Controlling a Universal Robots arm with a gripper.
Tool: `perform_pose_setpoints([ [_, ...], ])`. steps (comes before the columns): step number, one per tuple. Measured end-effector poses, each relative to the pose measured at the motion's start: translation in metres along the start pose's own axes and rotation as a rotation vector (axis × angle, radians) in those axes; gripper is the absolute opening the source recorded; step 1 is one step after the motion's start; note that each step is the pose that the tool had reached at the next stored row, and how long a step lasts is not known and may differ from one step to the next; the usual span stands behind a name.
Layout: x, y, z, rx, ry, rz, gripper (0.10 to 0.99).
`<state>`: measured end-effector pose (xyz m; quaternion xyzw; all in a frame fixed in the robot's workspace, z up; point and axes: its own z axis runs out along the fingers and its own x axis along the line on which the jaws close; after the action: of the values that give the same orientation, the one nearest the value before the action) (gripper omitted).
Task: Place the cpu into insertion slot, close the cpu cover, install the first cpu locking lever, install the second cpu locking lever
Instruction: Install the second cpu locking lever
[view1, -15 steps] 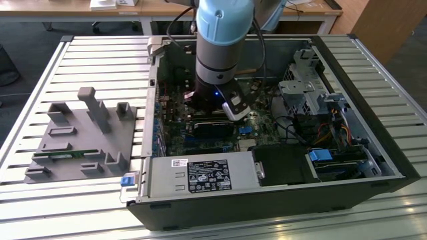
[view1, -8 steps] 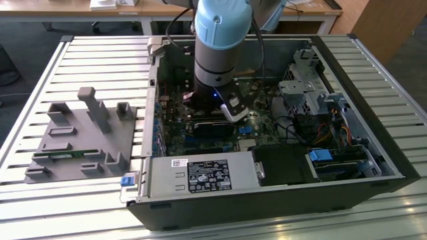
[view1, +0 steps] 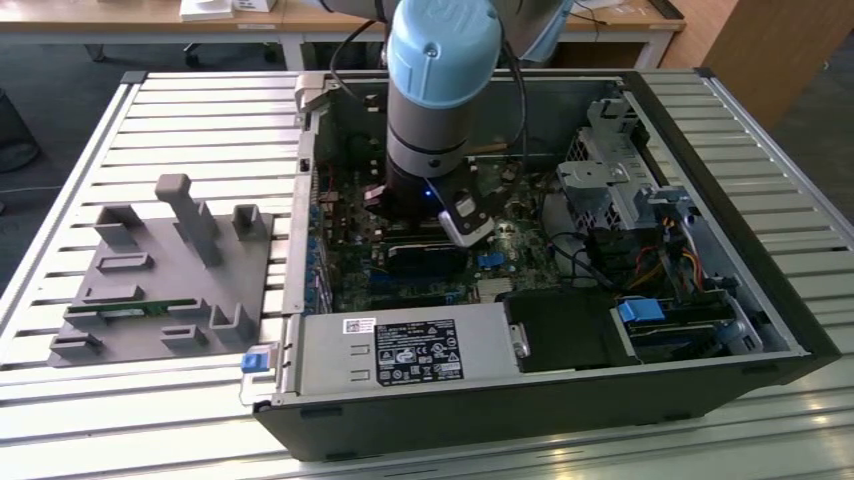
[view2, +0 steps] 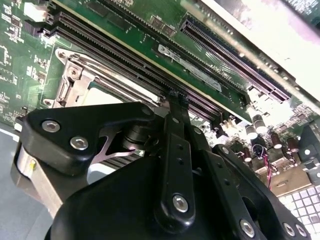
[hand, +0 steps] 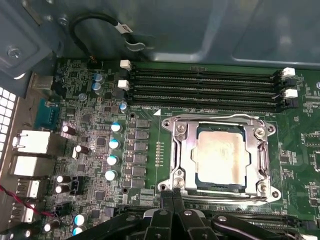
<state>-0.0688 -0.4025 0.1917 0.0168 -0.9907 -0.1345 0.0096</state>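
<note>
In the exterior view the gripper (view1: 458, 222) hangs inside the computer case (view1: 747, 330). In the first wrist view the cpu (hand: 221, 155) sits framed by the cpu cover (hand: 180, 150), just beyond the gripper's pressed-together, empty fingertips.

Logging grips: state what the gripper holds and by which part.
Nothing. The gripper is shut and empty at the socket's edge; the cpu sits under the cpu cover.

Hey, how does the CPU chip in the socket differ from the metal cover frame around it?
The pale silvery-tan square cpu is a solid flat plate with a matte top; the thin silvery metal cpu cover is an open frame with a shiny finish. The cpu is smaller and shows through the cover's square window. Both lie flat in the socket on the green motherboard.
</note>
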Motion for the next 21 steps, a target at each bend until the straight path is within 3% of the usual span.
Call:
perform_pose_setpoints([
  [11, 0.0045, 0.0004, 0.0059, -0.019, -0.0010, -0.001, 0.106],
  [16, 0.0050, 0.0002, 0.0069, -0.020, -0.0005, -0.001, 0.106],
  [21, 0.0051, 0.0022, -0.0002, -0.020, -0.0007, -0.001, 0.106],
])
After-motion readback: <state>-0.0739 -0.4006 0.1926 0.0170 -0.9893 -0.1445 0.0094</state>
